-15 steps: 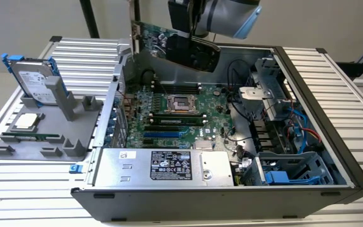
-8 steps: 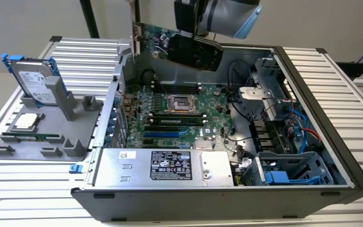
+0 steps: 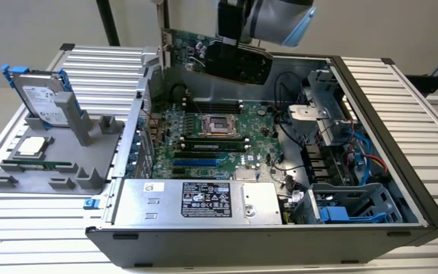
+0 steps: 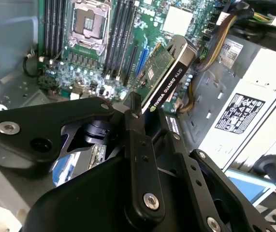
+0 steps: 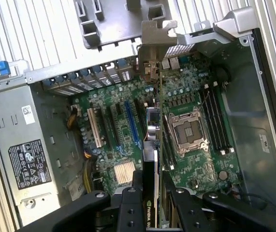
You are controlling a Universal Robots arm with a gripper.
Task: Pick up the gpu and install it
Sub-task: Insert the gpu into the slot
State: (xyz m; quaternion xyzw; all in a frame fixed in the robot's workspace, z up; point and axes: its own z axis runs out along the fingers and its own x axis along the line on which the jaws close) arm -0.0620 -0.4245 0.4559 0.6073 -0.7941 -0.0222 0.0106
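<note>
Black pincer [image 4: 137,104] pinches the green-and-black gpu card [image 4: 163,79], green motherboard [image 4: 79,65] beneath the pincer; we judge it unseated, needing slot alignment.

You're seeing the gpu [image 3: 234,61] hanging above the motherboard [image 3: 203,145] lying in the case [image 3: 242,245], power supply [image 3: 196,201] sitting in front of it, hard drive [image 3: 40,98] standing on the rack [image 3: 29,184] beside the case, at the exterior view's left.

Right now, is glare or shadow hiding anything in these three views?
Exterior view: the gpu's black side is in dark shadow. Second wrist view: the power supply washes out pale, and the gripper holding the gpu is nearly black. First wrist view: the table slats glare white.
</note>
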